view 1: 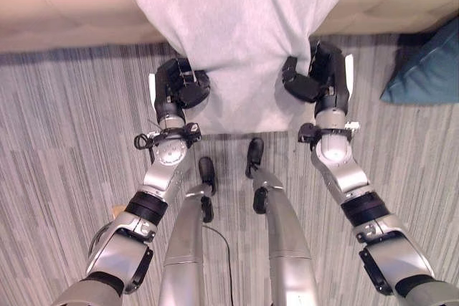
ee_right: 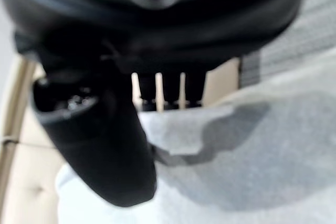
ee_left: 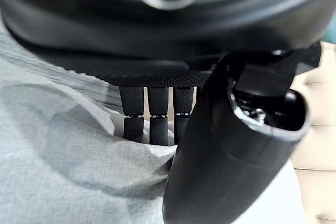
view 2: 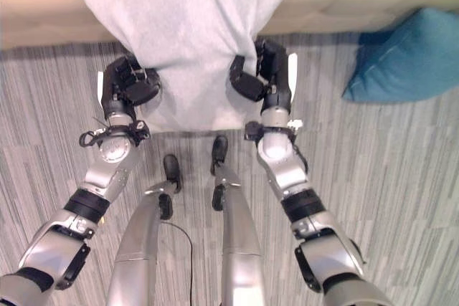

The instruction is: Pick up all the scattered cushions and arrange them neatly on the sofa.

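Observation:
A light grey cushion (view 1: 244, 41) hangs between both hands in front of the beige sofa (view 1: 64, 5), its top edge over the sofa's front. My left hand (view 1: 179, 85) grips its left side with fingers and thumb curled into the cloth (ee_left: 79, 171). On the opposite side my right hand (view 1: 315, 75) pinches the fabric (ee_right: 252, 171) the same way. A teal cushion (view 2: 405, 55) lies on the floor at the right, against the sofa's base.
Grey striped carpet (view 1: 64, 148) covers the floor on both sides of the arms. The sofa's padded front runs across the whole top of the view.

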Controlling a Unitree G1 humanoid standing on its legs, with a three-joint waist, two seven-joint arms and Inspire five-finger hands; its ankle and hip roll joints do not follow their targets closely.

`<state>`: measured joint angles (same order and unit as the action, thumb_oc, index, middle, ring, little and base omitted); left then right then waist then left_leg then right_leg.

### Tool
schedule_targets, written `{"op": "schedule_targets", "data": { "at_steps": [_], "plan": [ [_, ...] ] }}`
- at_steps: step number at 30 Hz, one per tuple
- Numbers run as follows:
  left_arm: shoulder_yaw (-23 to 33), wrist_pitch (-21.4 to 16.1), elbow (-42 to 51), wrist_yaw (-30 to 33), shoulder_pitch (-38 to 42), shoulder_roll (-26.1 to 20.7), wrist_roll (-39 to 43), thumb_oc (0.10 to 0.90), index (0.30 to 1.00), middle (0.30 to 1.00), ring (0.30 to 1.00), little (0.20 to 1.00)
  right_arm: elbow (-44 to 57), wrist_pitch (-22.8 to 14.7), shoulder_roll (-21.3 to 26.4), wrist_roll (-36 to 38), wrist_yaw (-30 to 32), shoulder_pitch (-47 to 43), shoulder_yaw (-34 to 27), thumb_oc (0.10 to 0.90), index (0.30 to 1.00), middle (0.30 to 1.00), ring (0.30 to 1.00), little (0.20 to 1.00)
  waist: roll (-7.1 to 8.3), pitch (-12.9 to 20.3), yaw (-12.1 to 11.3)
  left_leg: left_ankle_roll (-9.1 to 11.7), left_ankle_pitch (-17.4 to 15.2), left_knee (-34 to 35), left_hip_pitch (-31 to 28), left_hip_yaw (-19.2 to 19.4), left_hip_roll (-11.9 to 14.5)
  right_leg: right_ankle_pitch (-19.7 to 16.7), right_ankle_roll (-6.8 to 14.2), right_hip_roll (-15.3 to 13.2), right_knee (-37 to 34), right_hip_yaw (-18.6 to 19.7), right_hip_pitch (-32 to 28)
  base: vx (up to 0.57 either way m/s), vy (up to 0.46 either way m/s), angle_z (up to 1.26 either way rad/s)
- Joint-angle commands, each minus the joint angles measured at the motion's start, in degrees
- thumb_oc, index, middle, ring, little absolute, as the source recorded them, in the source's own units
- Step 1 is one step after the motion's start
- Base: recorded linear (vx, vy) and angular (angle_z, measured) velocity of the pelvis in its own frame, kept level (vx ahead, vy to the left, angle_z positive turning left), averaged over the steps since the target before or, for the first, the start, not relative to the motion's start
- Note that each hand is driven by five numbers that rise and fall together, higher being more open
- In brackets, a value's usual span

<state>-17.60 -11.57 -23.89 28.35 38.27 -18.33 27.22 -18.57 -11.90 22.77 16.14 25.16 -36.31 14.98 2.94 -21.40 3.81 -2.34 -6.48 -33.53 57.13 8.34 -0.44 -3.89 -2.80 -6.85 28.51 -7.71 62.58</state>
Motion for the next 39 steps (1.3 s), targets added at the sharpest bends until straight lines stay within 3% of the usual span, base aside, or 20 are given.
{"op": "schedule_targets", "data": {
  "at_steps": [1, 2, 3, 5, 6, 8, 9, 10, 11, 12, 16, 19, 21, 22, 26, 28, 33, 36, 38, 39],
  "plan": [
    [-1.59, -9.20, 12.10, -5.21, -1.32, 3.38, -6.59, 0.400, 0.300, 0.300, 0.300, 0.300, 11.16, -9.85, -1.88, -4.29, -3.42, 3.33, 0.04, 0.400, 0.300, 0.300, 0.300, 0.300, -3.30, 6.18, -0.11, 5.51, 5.04, 11.33, -5.77, -7.79, 3.50, 8.27, 7.10, -1.28, 0.05, -1.94, -9.77, 0.02, -0.040, 0.07],
    [-1.63, -9.14, 12.18, -5.19, -1.55, 3.41, -6.61, 0.400, 0.300, 0.300, 0.300, 0.300, 11.27, -9.77, -1.90, -4.31, -3.44, 3.59, 0.05, 0.400, 0.300, 0.300, 0.300, 0.300, -3.37, 6.38, -0.12, 5.84, 3.39, 11.40, -6.86, -8.15, 3.55, 9.84, 7.63, -1.08, 0.32, -1.57, -10.67, -0.03, -0.024, 0.07],
    [-1.51, -9.48, 13.62, -5.82, -3.61, 3.44, -6.90, 0.400, 0.300, 0.300, 0.300, 0.300, 12.27, -10.02, -1.77, -4.97, -3.78, 5.99, -0.31, 0.400, 0.300, 0.300, 0.300, 0.300, -3.28, 6.53, -0.21, 5.77, 5.42, 13.13, -8.63, -7.80, 3.62, 8.07, 7.19, -1.15, -1.70, -2.37, -12.53, 0.05, -0.040, 0.08],
    [-1.23, -9.74, 15.32, -6.14, -5.99, 3.55, -6.99, 0.400, 0.300, 0.300, 0.300, 0.300, 13.61, -10.10, -2.14, -5.38, -4.13, 8.45, -0.56, 0.400, 0.300, 0.300, 0.300, 0.300, -3.28, 6.79, -0.35, 6.07, 5.96, 15.16, -11.99, -7.92, 3.59, 7.62, 7.31, -1.04, -3.75, -2.87, -15.77, 0.08, -0.076, 0.09],
    [-0.70, -10.72, 18.23, -8.53, -13.06, 3.16, -5.67, 0.400, 0.300, 0.300, 0.300, 0.300, 16.70, -10.40, -2.33, -5.31, -5.85, 15.18, -1.72, 0.400, 0.300, 0.300, 0.300, 0.300, -3.03, 8.29, -0.67, 6.99, 6.83, 19.21, -20.77, -7.85, 3.62, 7.38, 7.31, -0.66, -8.77, -4.20, -24.87, 0.15, -0.099, 0.15],
    [-0.37, -10.83, 19.16, -9.26, -15.18, 2.42, -5.91, 0.400, 0.300, 0.300, 0.300, 0.300, 17.73, -10.45, -2.16, -5.17, -6.53, 17.22, -2.18, 0.400, 0.300, 0.300, 0.300, 0.300, -2.91, 8.43, -0.76, 7.30, 6.84, 20.27, -23.87, -7.64, 3.67, 7.30, 7.34, -0.47, -10.70, -4.38, -28.46, 0.21, -0.097, 0.09],
    [0.07, -11.07, 20.07, -10.63, -19.76, 1.05, -6.28, 0.400, 0.300, 0.300, 0.300, 0.300, 19.30, -10.30, -1.22, -5.69, -8.10, 20.87, -2.96, 0.400, 0.300, 0.300, 0.300, 0.300, -2.57, 9.17, -0.98, 7.97, 6.73, 20.56, -28.69, -7.32, 3.92, 7.30, 7.23, -0.06, -14.11, -4.98, -35.05, 0.20, -0.074, 0.13],
    [0.05, -11.05, 20.12, -10.63, -19.85, 1.05, -6.28, 0.400, 0.300, 0.300, 0.300, 0.300, 19.37, -10.27, -1.23, -5.69, -8.11, 20.97, -2.97, 0.400, 0.300, 0.300, 0.300, 0.300, -2.58, 9.03, -0.99, 7.98, 6.72, 20.62, -28.96, -7.32, 3.94, 7.26, 7.22, -0.02, -14.25, -4.99, -35.35, 0.34, -0.114, 0.08],
    [1.01, -10.84, 20.50, -12.68, -25.77, 0.35, -5.52, 0.400, 0.300, 0.300, 0.300, 0.300, 21.53, -9.78, 0.61, -8.28, -9.49, 25.56, -4.31, 0.400, 0.300, 0.300, 0.300, 0.300, -2.01, 9.97, -1.43, 8.83, 6.96, 20.02, -34.05, -6.73, 4.03, 7.71, 6.84, 0.89, -18.18, -5.57, -43.93, 0.33, -0.068, 0.25],
    [1.95, -10.72, 20.46, -13.52, -29.13, -0.31, -5.80, 0.400, 0.300, 0.300, 0.300, 0.300, 22.41, -9.49, 1.84, -9.52, -10.33, 28.25, -5.67, 0.400, 0.300, 0.300, 0.300, 0.300, -1.66, 10.82, -1.90, 9.73, 7.91, 17.75, -35.86, -6.50, 4.33, 8.28, 6.71, 1.36, -20.12, -5.80, -48.76, 0.39, -0.054, 0.23],
    [3.04, -10.27, 20.35, -14.54, -32.61, -0.53, -5.24, 0.400, 0.300, 0.300, 0.300, 0.300, 23.24, -8.62, 2.63, -10.49, -11.15, 30.81, -7.22, 0.400, 0.300, 0.300, 0.300, 0.300, -1.21, 12.40, -2.25, 9.51, 9.05, 19.52, -38.39, -4.30, 4.90, 8.36, 6.96, 1.42, -22.84, -6.87, -53.88, 0.22, 0.056, 0.19],
    [4.78, -8.99, 20.43, -14.29, -35.42, -0.74, -6.22, 0.400, 0.300, 0.300, 0.300, 0.300, 22.88, -7.65, 2.19, -10.20, -11.23, 32.39, -8.44, 0.400, 0.300, 0.300, 0.300, 0.300, -0.02, 14.70, -4.44, 8.67, 11.63, 27.04, -37.53, -1.19, 4.31, 8.95, 7.83, 2.31, -26.56, -6.68, -61.40, 0.29, 0.085, 0.21],
    [4.77, -8.99, 20.44, -14.29, -35.42, -0.75, -6.22, 0.400, 0.300, 0.300, 0.300, 0.300, 22.88, -7.65, 2.18, -10.21, -11.23, 32.40, -8.44, 0.400, 0.300, 0.300, 0.300, 0.300, 0.02, 14.61, -4.49, 8.66, 11.67, 27.14, -37.70, -1.13, 4.28, 8.93, 7.84, 2.29, -26.60, -6.64, -61.51, 0.20, 0.088, -0.06],
    [5.86, -8.52, 20.85, -14.32, -37.84, -0.59, -6.88, 0.400, 0.300, 0.300, 0.300, 0.300, 22.70, -7.32, 1.21, -10.60, -11.80, 33.66, -8.63, 0.400, 0.300, 0.300, 0.300, 0.300, -0.18, 17.36, -5.25, 7.93, 12.57, 33.75, -42.36, -0.60, 4.97, 9.40, 9.13, 2.66, -27.51, -7.25, -64.80, 0.40, 0.198, -0.37],
    [5.79, -7.94, 21.88, -14.78, -39.25, -1.42, -7.92, 0.400, 0.300, 0.300, 0.300, 0.300, 22.99, -6.78, -0.07, -10.38, -12.88, 34.33, -8.25, 0.400, 0.300, 0.300, 0.300, 0.300, 0.57, 18.57, -5.68, 6.54, 11.22, 34.36, -46.18, -0.57, 3.39, 8.66, 10.71, 0.64, -26.10, -5.56, -65.68, 0.27, 0.198, -0.32],
    [6.00, -7.50, 22.45, -14.85, -39.75, -2.20, -8.73, 0.400, 0.300, 0.300, 0.300, 0.300, 23.23, -6.32, -0.89, -11.04, -13.62, 33.64, -7.42, 0.400, 0.300, 0.300, 0.300, 0.300, 0.67, 18.54, -6.15, 4.39, 9.18, 34.44, -49.01, 0.38, 2.20, 6.21, 12.68, -2.17, -18.94, -3.65, -63.59, 0.17, 0.240, -0.17],
    [6.08, -7.30, 22.72, -14.96, -39.66, -2.56, -9.44, 0.400, 0.300, 0.300, 0.300, 0.300, 23.49, -6.31, -2.55, -10.67, -14.68, 33.03, -6.50, 0.400, 0.300, 0.300, 0.300, 0.300, -0.31, 17.45, -5.56, 2.21, 6.53, 33.95, -52.04, 0.99, 1.58, 3.92, 12.94, -3.02, -8.41, -1.27, -57.78, 0.11, 0.138, -0.15],
    [6.23, -7.14, 22.82, -15.32, -39.73, -2.16, -8.81, 0.400, 0.300, 0.300, 0.300, 0.300, 23.28, -6.22, -2.42, -10.77, -14.86, 32.45, -6.01, 0.400, 0.300, 0.300, 0.300, 0.300, -1.09, 17.16, -4.98, 2.16, 5.41, 34.68, -54.01, 0.60, 1.38, 5.99, 11.64, -1.19, -13.22, -0.87, -54.75, 0.18, 0.037, -0.22],
    [6.12, -7.04, 22.91, -15.45, -39.83, -2.05, -8.74, 0.400, 0.300, 0.300, 0.300, 0.300, 23.25, -6.20, -2.43, -10.37, -15.02, 32.23, -5.96, 0.400, 0.300, 0.300, 0.300, 0.300, -1.05, 17.06, -4.84, 2.21, 5.08, 34.87, -54.58, 0.61, 1.25, 5.54, 11.51, -0.95, -15.89, -1.31, -54.33, 0.17, -0.026, -0.05],
    [6.11, -6.95, 23.01, -16.12, -39.90, -1.67, -8.45, 0.400, 0.300, 0.300, 0.300, 0.300, 23.13, -6.28, -2.30, -9.32, -15.57, 31.92, -5.97, 0.400, 0.300, 0.300, 0.300, 0.300, -0.79, 16.95, -4.08, 2.23, 4.08, 35.42, -56.35, 0.05, 0.21, 3.28, 11.66, 0.34, -22.73, -0.99, -51.97, 0.25, -0.036, 0.16]
  ]
}}
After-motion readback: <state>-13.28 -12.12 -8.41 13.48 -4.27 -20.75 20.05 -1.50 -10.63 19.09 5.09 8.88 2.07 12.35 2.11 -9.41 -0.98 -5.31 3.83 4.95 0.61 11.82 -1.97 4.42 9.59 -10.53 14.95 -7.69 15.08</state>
